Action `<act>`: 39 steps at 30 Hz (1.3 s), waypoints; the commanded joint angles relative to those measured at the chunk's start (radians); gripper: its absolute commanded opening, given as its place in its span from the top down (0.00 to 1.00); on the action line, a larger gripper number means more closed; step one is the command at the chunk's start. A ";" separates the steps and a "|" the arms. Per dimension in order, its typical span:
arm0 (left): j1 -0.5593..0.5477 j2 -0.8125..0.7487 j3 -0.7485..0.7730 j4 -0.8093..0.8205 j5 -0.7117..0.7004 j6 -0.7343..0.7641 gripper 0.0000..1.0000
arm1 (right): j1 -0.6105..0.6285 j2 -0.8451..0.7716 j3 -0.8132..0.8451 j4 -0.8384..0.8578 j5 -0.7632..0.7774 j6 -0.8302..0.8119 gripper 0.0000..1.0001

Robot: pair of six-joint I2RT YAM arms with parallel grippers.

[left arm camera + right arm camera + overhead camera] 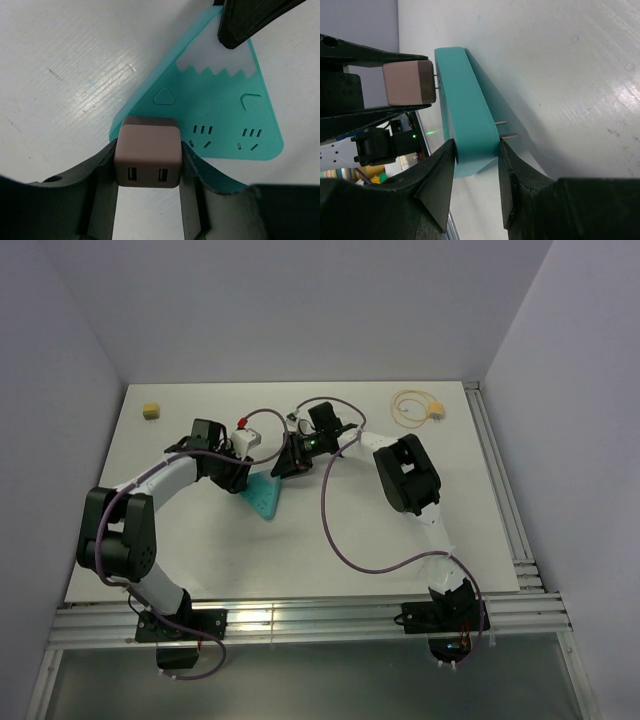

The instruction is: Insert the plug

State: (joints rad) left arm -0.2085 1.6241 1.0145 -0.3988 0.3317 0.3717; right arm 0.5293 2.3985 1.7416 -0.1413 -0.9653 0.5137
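A small yellow block [151, 411] sits at 10 o'clock near the table's [470, 510] far-left corner. At centre, the left gripper [148, 172] pinches the mauve cube plug [147, 142], its pins at the face of the teal socket block [462, 95]. The right gripper [475, 155] is clamped on that block's edge. A purple cable [335, 530] sags across at 5 o'clock, and a pale-yellow cable loop [412, 407] lies at 1 o'clock.

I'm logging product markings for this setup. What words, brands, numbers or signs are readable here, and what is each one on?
No words, brands or numbers are readable in any view.
Triangle sign: raised on the triangle button of the teal socket block.
Power-style sign, faint: on the second button beside it.
No marking shows on the mauve cube adapter.
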 commanded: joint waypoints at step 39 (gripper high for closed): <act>-0.062 0.129 0.035 -0.060 -0.108 -0.004 0.71 | 0.057 0.033 0.070 -0.034 0.053 -0.087 1.00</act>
State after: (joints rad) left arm -0.2531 1.7061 1.1141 -0.4667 0.2440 0.3798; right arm 0.5312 2.4107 1.7897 -0.1951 -0.9230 0.4805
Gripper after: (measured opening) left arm 0.481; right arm 0.431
